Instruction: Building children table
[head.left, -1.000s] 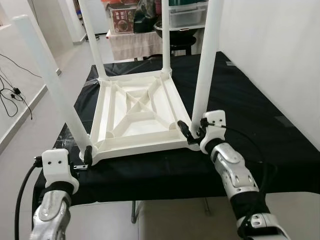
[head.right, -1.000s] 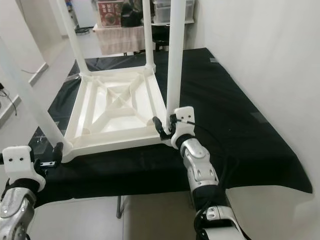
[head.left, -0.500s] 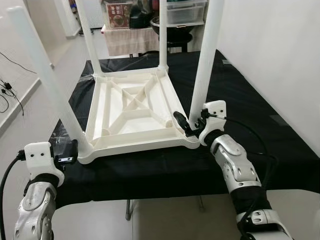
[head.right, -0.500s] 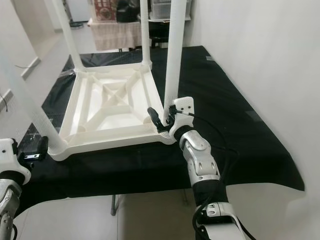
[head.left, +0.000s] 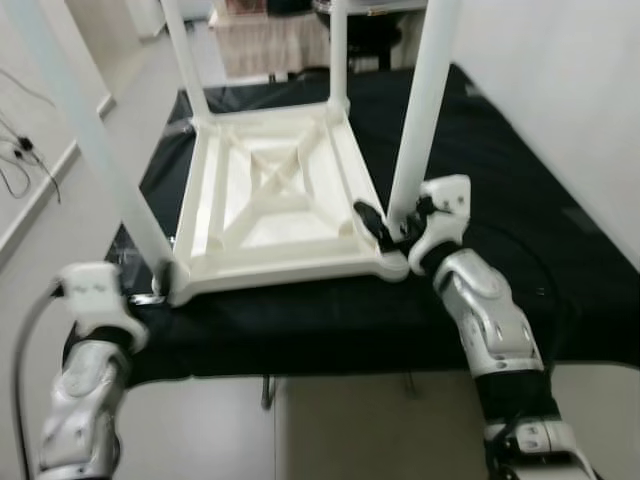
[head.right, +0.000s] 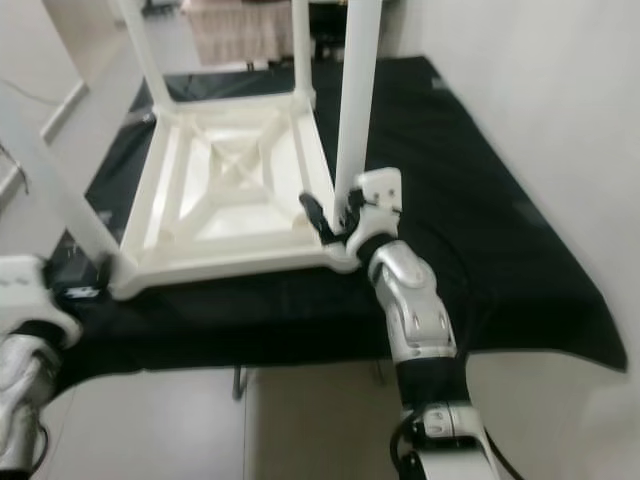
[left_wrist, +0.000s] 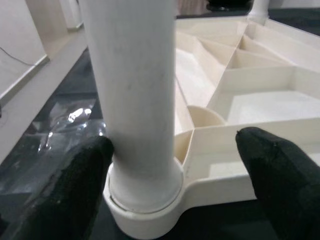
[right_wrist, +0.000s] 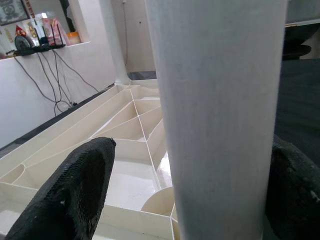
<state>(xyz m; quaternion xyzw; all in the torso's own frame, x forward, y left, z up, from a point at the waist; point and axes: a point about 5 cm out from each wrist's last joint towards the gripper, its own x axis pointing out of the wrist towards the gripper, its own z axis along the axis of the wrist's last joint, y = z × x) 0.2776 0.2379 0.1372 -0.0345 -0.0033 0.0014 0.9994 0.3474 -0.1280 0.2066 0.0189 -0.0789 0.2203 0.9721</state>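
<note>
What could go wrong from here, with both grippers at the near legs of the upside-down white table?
1. The left gripper straddles the near-left leg open, one finger touching it and the other clear; closing could nudge the leg sideways in its corner socket.
2. The right gripper brackets the near-right leg low at its base; the tall leg could lever out or tilt if lifted there.
3. The upside-down table sits near the black cloth's front edge; pulling could drag it off.
</note>
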